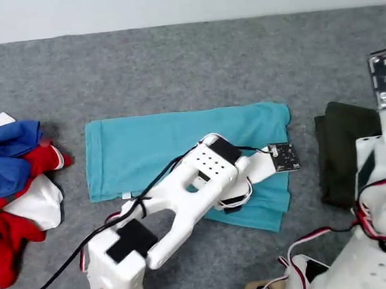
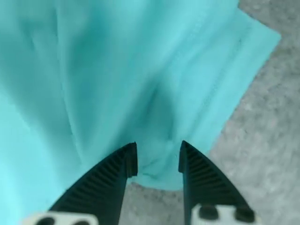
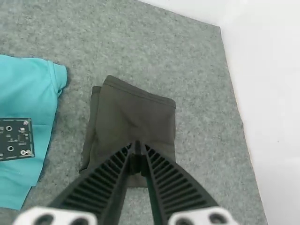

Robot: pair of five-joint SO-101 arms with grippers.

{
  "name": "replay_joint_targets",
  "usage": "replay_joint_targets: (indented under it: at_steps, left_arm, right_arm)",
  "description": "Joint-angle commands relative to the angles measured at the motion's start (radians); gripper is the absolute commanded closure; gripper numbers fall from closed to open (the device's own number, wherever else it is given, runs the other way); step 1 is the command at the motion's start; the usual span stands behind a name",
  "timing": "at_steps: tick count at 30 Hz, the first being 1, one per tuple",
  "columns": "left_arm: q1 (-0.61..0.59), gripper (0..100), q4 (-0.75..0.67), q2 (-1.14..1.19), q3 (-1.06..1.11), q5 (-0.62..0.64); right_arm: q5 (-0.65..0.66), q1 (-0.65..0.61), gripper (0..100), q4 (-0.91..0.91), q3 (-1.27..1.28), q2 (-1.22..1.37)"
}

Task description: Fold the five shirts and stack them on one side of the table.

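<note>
A teal shirt (image 1: 145,149) lies spread flat in the middle of the grey table, partly folded lengthwise. My left gripper (image 2: 158,157) is down on it near its front right edge, open, with a small ridge of teal cloth (image 2: 154,117) rising between the two black fingers. A dark olive shirt (image 1: 344,154) lies folded at the right side. My right gripper (image 3: 137,151) hovers over the near end of this olive shirt (image 3: 136,117), shut with nothing in it. A loose pile of red, blue and white shirts (image 1: 13,189) sits at the left edge.
The left arm (image 1: 184,193) stretches diagonally across the teal shirt's front half. Its wrist camera board (image 1: 283,156) sticks out toward the olive shirt. Bare grey felt (image 1: 192,69) runs along the back of the table. A white wall (image 3: 267,93) borders the table's right side.
</note>
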Motion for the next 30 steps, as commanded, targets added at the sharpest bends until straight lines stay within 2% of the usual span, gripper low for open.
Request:
replay_joint_targets:
  at_steps: [1,7,11,14,25,30]
  left_arm:
    - [0.006,85,-0.023,0.034,-0.064,0.003]
    - [0.006,86,-0.011,0.137,-0.147,0.029]
    - [0.012,96,0.029,0.166,-0.193,0.0]
    - [0.029,98,0.077,0.16,-0.2,-0.006]
    - [0.04,98,0.16,0.0,-0.2,-0.009]
    - [0.035,91,0.206,-0.009,-0.2,-0.011]
  right_arm:
    - [-0.005,0.022,98.9,0.038,0.002,-0.012]
    - [-0.005,0.022,98.9,0.038,0.002,-0.012]
    - [-0.005,0.022,98.9,0.038,0.002,-0.012]
    - [-0.005,0.022,98.9,0.038,0.002,-0.012]
    - [-0.005,0.022,98.9,0.038,0.002,-0.012]
    - [-0.005,0.022,98.9,0.038,0.002,-0.012]
